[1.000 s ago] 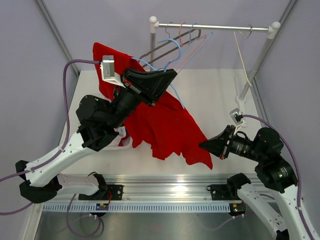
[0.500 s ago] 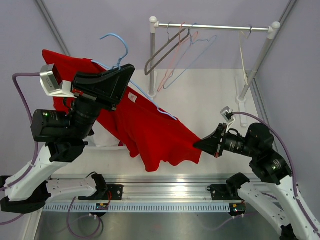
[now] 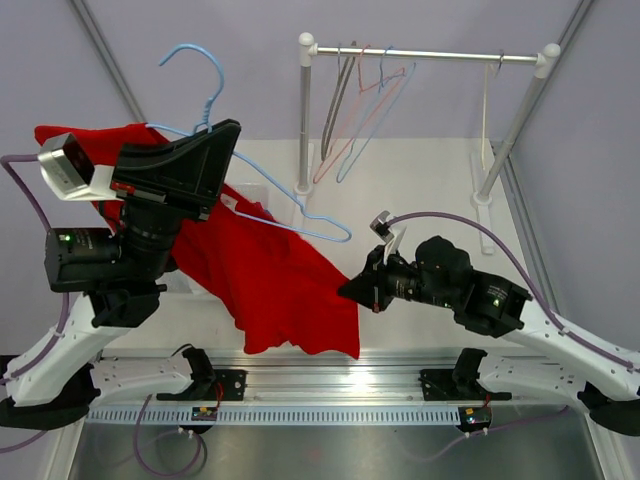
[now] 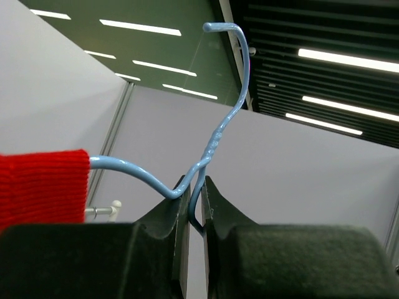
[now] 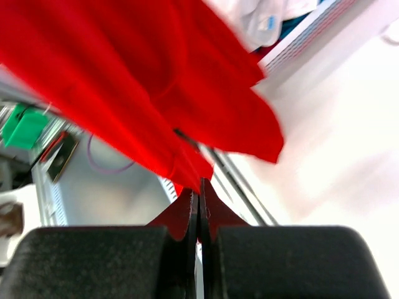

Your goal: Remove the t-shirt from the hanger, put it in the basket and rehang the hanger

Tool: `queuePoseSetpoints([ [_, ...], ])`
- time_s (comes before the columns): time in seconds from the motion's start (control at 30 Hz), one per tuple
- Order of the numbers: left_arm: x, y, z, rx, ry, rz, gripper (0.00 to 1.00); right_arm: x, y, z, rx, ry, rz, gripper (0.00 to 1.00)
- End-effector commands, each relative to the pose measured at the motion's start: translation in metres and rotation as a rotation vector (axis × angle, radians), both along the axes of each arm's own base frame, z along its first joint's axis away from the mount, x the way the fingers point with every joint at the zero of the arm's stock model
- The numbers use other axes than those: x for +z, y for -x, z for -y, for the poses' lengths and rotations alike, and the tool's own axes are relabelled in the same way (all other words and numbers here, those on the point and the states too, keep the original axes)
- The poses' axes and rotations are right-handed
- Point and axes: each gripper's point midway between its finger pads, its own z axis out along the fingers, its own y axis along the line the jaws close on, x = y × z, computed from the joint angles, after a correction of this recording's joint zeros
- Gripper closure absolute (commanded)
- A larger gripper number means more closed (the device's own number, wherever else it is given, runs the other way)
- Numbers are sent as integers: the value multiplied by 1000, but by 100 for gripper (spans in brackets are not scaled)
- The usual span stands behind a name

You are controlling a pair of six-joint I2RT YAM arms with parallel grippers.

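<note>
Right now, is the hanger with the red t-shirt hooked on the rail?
No, the left gripper holds the blue hanger's neck, away from the rail.

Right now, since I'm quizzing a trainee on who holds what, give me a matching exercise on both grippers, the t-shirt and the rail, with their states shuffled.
Column one:
1. left gripper
2. right gripper
3. t-shirt
4. rail

Column two:
a. stands at the back, touched by neither arm
b. shut on the neck of the blue hanger
c. shut on an edge of red fabric
d. hangs between the two arms

Pairs: 1-b, 2-c, 3-d, 4-a.
</note>
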Motion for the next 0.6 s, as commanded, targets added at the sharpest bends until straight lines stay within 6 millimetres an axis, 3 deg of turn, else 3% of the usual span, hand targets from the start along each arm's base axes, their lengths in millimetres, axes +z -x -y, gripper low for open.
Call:
queuePoseSetpoints([
  [0.0, 57, 41, -81, 57, 226, 141, 100, -28, -20, 11, -117, 126, 10, 100],
  [0.1, 56, 43, -87, 78, 212, 146, 100, -49, -23, 14, -155, 148, -13, 100],
  [0.2, 50, 43, -80, 53, 188, 138, 100, -41, -19, 15, -145, 115, -19, 100],
  [0.27, 37, 37, -59, 5, 140, 111, 100, -27, -19, 20, -151, 92, 7, 84],
  [0.3, 30, 34, -50, -7, 120, 99, 100, -3, -19, 28, -169, 41, 43, 72],
  [0.33, 19, 28, -38, -21, 91, 78, 100, 12, -18, 32, -174, 11, 68, 48],
  [0.37, 14, 25, -33, -31, 80, 63, 100, 24, -15, 38, -169, -6, 97, 37],
  [0.4, 7, 20, -25, -35, 61, 43, 100, 57, -8, 47, -156, -76, 137, 31],
  [0.43, 2, 17, -19, -40, 49, 28, 100, 70, -4, 53, -143, -96, 172, 22],
  [0.57, -20, 3, 7, -61, -14, -22, 100, 143, 13, 81, -120, -210, 308, 16],
])
